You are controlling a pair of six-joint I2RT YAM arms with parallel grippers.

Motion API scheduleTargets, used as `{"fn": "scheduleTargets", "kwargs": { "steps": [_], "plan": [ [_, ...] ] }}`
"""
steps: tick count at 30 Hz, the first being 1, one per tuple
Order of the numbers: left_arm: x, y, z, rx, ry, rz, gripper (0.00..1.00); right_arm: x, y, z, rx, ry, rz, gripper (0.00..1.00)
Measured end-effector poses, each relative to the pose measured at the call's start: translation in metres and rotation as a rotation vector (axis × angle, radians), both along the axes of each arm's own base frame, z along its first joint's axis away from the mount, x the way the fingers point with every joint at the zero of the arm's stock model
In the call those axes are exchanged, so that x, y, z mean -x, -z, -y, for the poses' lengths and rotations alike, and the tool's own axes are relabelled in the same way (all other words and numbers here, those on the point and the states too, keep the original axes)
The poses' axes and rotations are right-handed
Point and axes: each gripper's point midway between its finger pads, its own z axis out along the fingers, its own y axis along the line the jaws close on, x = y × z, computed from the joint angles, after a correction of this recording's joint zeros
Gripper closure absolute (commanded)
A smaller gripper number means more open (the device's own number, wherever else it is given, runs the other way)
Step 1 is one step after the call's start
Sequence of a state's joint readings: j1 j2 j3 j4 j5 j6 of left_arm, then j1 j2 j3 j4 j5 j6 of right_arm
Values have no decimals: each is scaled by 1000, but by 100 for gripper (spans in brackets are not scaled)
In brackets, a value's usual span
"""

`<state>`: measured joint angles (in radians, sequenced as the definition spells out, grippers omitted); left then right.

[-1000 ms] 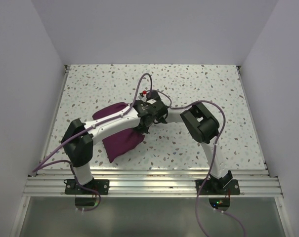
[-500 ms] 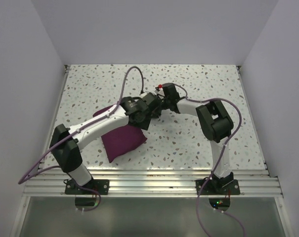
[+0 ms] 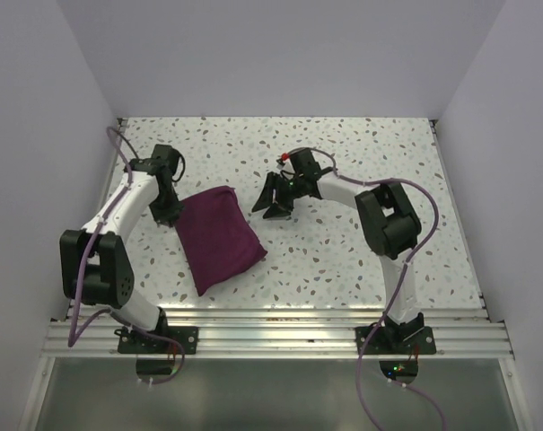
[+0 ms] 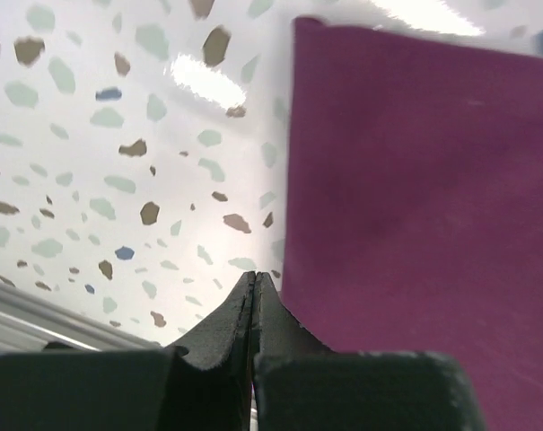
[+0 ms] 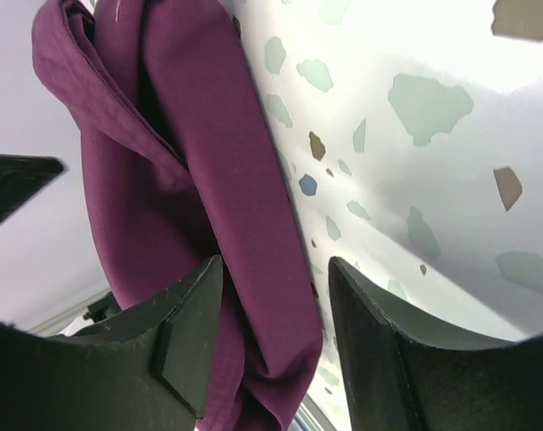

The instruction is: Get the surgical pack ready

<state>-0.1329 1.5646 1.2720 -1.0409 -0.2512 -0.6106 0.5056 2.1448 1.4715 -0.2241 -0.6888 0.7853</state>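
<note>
The surgical pack lies wrapped as a dark purple rectangular bundle on the speckled table, left of centre. My left gripper sits low at the bundle's far left corner. In the left wrist view its jaws are pressed together with nothing in them, and the purple cloth lies just to their right. My right gripper hangs a little off the bundle's far right corner, open and holding nothing. The right wrist view looks past its spread jaws at the folded side of the bundle.
White walls close in the table on the left, back and right. An aluminium rail runs along the near edge by the arm bases. Purple cables loop off both arms.
My left arm has swung from above the bundle out to its left side, its jaws opening briefly and shutting again. My right gripper has drawn off to the right and opened wider.
</note>
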Motion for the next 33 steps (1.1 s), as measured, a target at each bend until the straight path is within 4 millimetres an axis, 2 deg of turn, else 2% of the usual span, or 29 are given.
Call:
{"fn": "scheduleTargets", "kwargs": {
  "steps": [2,6,15,19,23,26,29,30,31,33],
  "plan": [
    [9,17,-8,13,-47,-62,100,-3,1,-2,0,0,1,46],
    [18,40,-8,34,-88,-138,100,-3,9,-4,8,-4,-13,46],
    [12,83,-1,70,-102,-255,100,13,23,-18,26,-45,-48,46],
    [-15,88,6,100,-47,-262,100,19,24,-23,27,-58,-46,46],
    [-62,83,18,148,33,-191,100,22,28,-14,21,-44,-71,46],
    [-100,75,39,177,137,-124,100,23,27,-4,25,-26,-75,46],
    [-129,63,66,180,239,-55,100,31,27,13,38,0,-90,46],
    [-131,61,73,179,256,-47,99,34,27,21,47,13,-98,46],
    [-132,58,78,170,268,-40,89,35,27,29,53,29,-103,46],
    [-130,54,80,141,274,-38,80,33,24,45,70,61,-99,46]
  ]
}}
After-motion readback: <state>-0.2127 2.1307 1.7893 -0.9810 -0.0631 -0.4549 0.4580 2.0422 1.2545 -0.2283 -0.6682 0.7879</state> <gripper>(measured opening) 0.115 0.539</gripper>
